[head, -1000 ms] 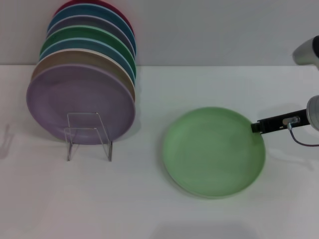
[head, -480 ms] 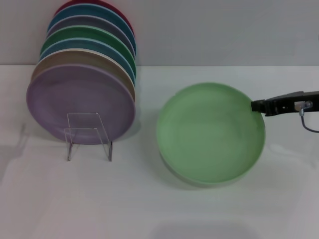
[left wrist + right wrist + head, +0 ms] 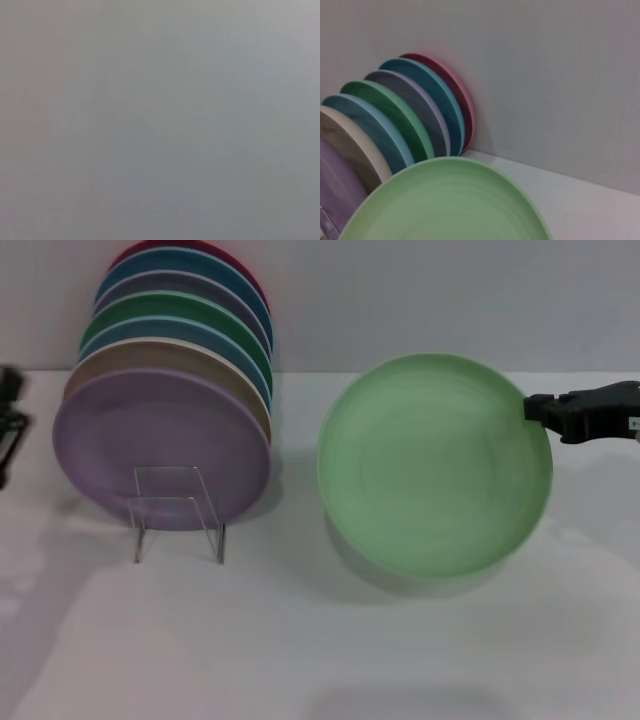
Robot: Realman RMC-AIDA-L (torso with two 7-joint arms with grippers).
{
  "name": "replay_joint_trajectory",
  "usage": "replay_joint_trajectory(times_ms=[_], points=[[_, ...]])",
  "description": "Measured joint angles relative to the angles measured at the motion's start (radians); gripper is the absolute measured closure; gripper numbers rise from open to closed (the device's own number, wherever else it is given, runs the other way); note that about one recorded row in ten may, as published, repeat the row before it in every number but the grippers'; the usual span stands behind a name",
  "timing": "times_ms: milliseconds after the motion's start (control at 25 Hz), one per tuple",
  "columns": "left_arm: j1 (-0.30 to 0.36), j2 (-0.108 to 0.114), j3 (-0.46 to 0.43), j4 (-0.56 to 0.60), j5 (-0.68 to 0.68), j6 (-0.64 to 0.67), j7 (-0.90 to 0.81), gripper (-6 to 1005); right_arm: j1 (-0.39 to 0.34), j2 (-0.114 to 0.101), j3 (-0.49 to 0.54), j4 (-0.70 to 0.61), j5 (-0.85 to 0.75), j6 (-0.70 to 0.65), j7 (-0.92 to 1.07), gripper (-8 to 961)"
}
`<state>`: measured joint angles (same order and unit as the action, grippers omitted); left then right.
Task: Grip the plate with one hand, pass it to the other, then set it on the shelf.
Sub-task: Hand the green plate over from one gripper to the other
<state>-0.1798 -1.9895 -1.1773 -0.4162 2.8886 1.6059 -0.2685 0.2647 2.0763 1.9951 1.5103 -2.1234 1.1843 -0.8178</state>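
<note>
A plain grey wall point(image 3: 450, 300) is running across the back of the scene, meeting a white desk point(image 3: 300, 640) that is filling the lower part of the head view. Soft, even light is falling over the desk, casting faint shadows. The left wrist view is showing only flat grey.

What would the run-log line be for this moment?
phase: lift before handover | right gripper: shut on plate rim, plate off table | left gripper: at left edge | shelf: stacked plates leaning behind it
</note>
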Motion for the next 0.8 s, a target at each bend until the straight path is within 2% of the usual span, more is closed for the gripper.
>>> replay_joint_trajectory(times_ms=[80,160,200,280,320,360,400,440,480,520,600,680,720,760,800], points=[[0.034,0.066,0.085,-0.191,0.001,-0.13,-0.015,217,0.0,-0.001,0.002,0.011,0.001,0.004,-0.009,944],[0.074,0.118,0.137,-0.396,0.002,-0.302,0.03,217,-0.001,-0.001,0.002,0.025,0.0,0.006,-0.016,944],[0.102,0.138,0.148,-0.521,0.002,-0.428,0.08,217,-0.002,-0.001,0.002,0.03,0.0,0.007,-0.019,945],[0.136,0.163,0.15,-0.703,0.002,-0.614,0.12,216,-0.003,-0.001,0.002,0.035,0.0,0.007,-0.025,945],[0.136,0.163,0.15,-0.703,0.002,-0.614,0.12,216,-0.004,-0.001,0.002,0.036,0.001,0.007,-0.031,945],[0.154,0.2,0.145,-0.877,0.002,-0.827,0.125,215,-0.004,-0.001,0.002,0.036,0.001,0.007,-0.031,945],[0.151,0.231,0.146,-0.98,0.002,-0.975,0.12,215,-0.004,-0.001,0.002,0.038,0.001,0.007,-0.035,945],[0.148,0.242,0.147,-1.018,0.002,-1.038,0.116,214,-0.005,-0.001,0.002,0.04,0.0,0.007,-0.05,944],[0.141,0.262,0.147,-1.098,0.002,-1.159,0.109,213,-0.005,-0.001,0.002,0.04,0.0,0.007,-0.05,944],[0.127,0.28,0.144,-1.202,0.002,-1.34,0.103,213,-0.007,-0.001,0.002,0.042,-0.001,0.004,-0.065,944],[0.107,0.282,0.136,-1.303,0.001,-1.541,0.113,212,-0.008,-0.001,0.002,0.042,0.0,0.003,-0.072,945],[0.075,0.264,0.123,-1.412,-0.001,-1.779,0.164,211,-0.01,0.0,0.002,0.042,0.002,0.0,-0.087,945],[0.045,0.223,0.104,-1.477,-0.011,-1.962,0.239,210,-0.011,0.0,0.003,0.042,0.002,0.0,-0.092,945],[0.045,0.223,0.104,-1.477,-0.011,-1.962,0.239,209,-0.012,0.0,0.003,0.042,0.002,-0.001,-0.095,945],[0.031,0.196,0.09,-1.5,-0.022,-2.051,0.286,209,-0.012,0.001,0.003,0.042,0.002,-0.001,-0.097,945]])
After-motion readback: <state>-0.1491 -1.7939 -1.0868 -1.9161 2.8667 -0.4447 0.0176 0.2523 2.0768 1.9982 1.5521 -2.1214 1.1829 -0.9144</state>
